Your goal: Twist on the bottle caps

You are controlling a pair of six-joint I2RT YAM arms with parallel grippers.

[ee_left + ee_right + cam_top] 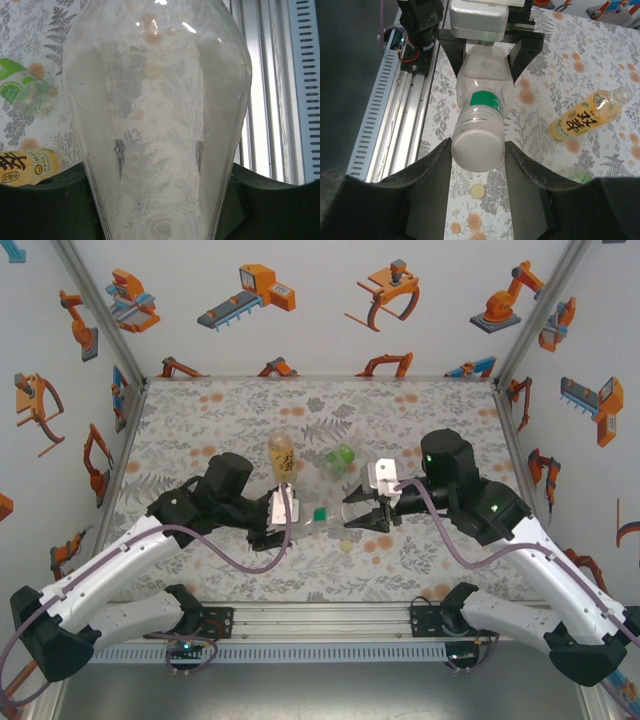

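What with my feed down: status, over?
Left end effector holds clear bottle. Right end effector grips its whitish cap. Yellowish cap loose on mat.

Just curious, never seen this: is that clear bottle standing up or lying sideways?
Sideways: the clear bottle lies tilted, cap end higher, held between the left pincer and right pincer.

We find the right end effector [479, 146] closed on the whitish cap [479, 151], one finger against each side. The cap sits on the clear bottle [485, 85], whose far end the left end effector [487, 57] holds. Beneath the fingers, a yellowish cap [478, 190] lies on the surface [540, 165]. An amber bottle [582, 117] is off to their left.
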